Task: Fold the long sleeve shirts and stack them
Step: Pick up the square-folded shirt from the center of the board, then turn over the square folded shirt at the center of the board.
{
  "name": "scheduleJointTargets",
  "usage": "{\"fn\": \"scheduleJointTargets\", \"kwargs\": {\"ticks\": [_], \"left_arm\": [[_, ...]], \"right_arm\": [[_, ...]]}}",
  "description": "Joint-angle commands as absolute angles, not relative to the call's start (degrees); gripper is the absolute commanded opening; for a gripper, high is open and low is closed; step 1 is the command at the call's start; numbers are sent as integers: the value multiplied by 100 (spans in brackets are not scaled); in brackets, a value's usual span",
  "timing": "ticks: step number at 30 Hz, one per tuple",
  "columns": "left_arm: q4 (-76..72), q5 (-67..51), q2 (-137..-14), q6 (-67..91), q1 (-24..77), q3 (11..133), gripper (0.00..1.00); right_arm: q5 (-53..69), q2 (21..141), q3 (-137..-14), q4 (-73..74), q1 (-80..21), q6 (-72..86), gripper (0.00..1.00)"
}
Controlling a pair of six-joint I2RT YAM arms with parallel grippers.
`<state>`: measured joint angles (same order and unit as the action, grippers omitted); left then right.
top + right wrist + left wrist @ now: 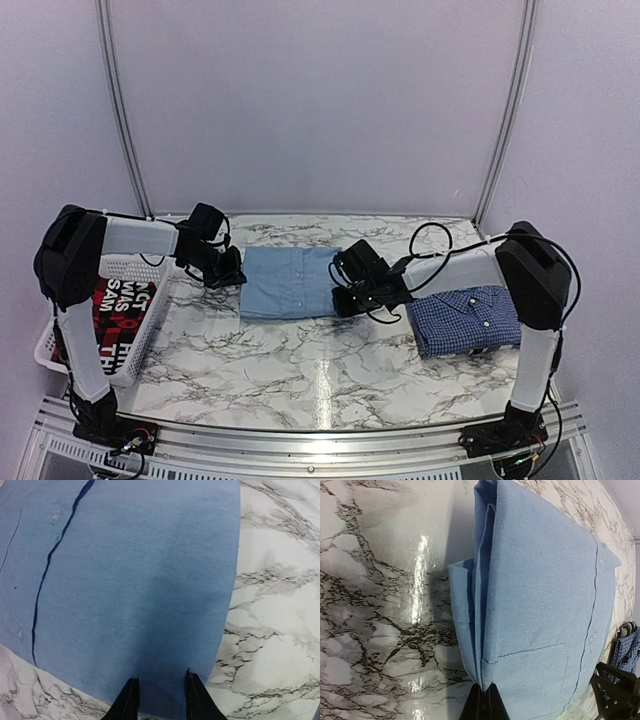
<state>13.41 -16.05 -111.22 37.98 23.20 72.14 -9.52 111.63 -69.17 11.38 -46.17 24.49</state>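
The table [300, 370] is a glossy white slab veined in black like marble, shining under the lights. Plain pale walls [320, 100] close it in, with slim metal poles [118, 110] rising at 11 and 1 o'clock.

At the centre lies the light blue shirt [285, 282], soft matte cloth folded into a neat rectangle, with its stitched pocket and layered edges showing in the left wrist view. At 3 o'clock from it, apart, rests the checked shirt [465, 318], also folded, collar up. At 9 o'clock a white slotted plastic basket [140, 340] holds a red-and-black garment [120, 305].

The left claw [232, 275] is clenched at the light blue shirt's 9 o'clock edge; whether cloth is pinched I cannot tell. The right claw [161, 702] stands parted over the shirt's 3 o'clock edge, grasping nothing
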Motion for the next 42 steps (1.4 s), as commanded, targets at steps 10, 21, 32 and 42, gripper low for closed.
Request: {"fn": "scheduleJointTargets", "kwargs": {"ticks": [10,21,32,42], "left_arm": [[2626,-2331,-10322,2589,1313,7233,0],[3199,-2582,-10408,2012,1070,7637,0],[3381,-2659,-10125,2004,923,7820,0],[3411,-2821,-10030,2094,886,8126,0]], "right_arm": [[-246,11160,-7597,1158,-5073,2764,29],[-389,12254,-8790,1191,-4748,2797,19],[-467,12629,-9088,948,-4638,3059,5],[349,13134,-9443,751,-4820,3394,5]]}}
